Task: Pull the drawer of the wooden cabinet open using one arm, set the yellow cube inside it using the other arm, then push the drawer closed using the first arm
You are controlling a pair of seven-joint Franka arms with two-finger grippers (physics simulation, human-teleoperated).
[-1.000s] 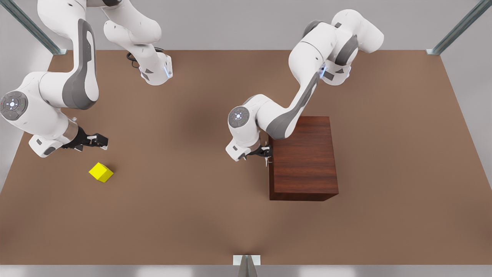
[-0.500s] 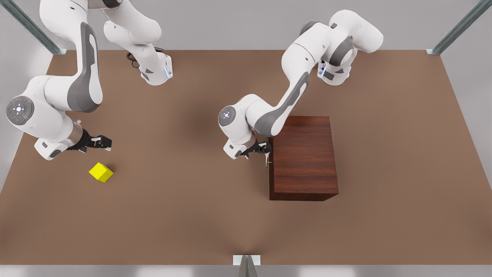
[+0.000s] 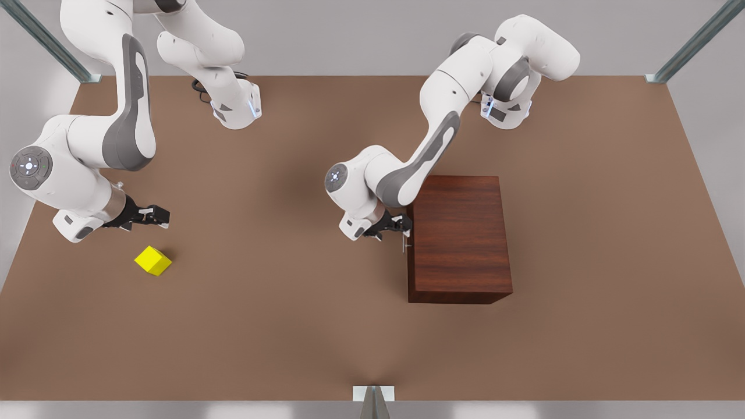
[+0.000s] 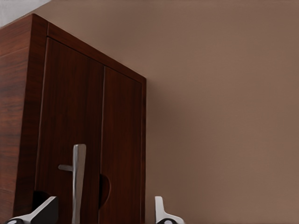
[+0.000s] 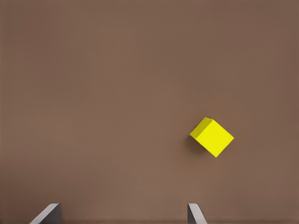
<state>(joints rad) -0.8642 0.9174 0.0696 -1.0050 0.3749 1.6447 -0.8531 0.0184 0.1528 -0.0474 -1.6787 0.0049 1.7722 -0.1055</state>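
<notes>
Two arms on the brown table (image 3: 582, 262), one cabinet (image 3: 460, 238), one cube (image 3: 153, 260). The left arm reaches from its base at the far edge, elbow high, forearm sloping down toward the cabinet's face on the front view's left, wrist bent so the left gripper (image 3: 400, 226) points at the wood. Its wrist camera looks along the drawer (image 4: 88, 140) front: the silver handle (image 4: 78, 179) stands between the two light fingertips (image 4: 161, 212), which sit wide apart, one on each side of the bar, not closed on it. The drawer front lies flush with the cabinet, so it is not yet pulled out. At the front view's left the right arm is folded, upper link hanging down from above, big round joint low near the table's edge, and the right gripper (image 3: 152, 215) points down at the table, well above the surface. Its fingers are spread wide, holding nothing. The cube lies on the table close by, nearer the camera than that gripper, apart from it and well apart from the cabinet; from the right wrist it shows turned corner-on (image 5: 211, 136).
</notes>
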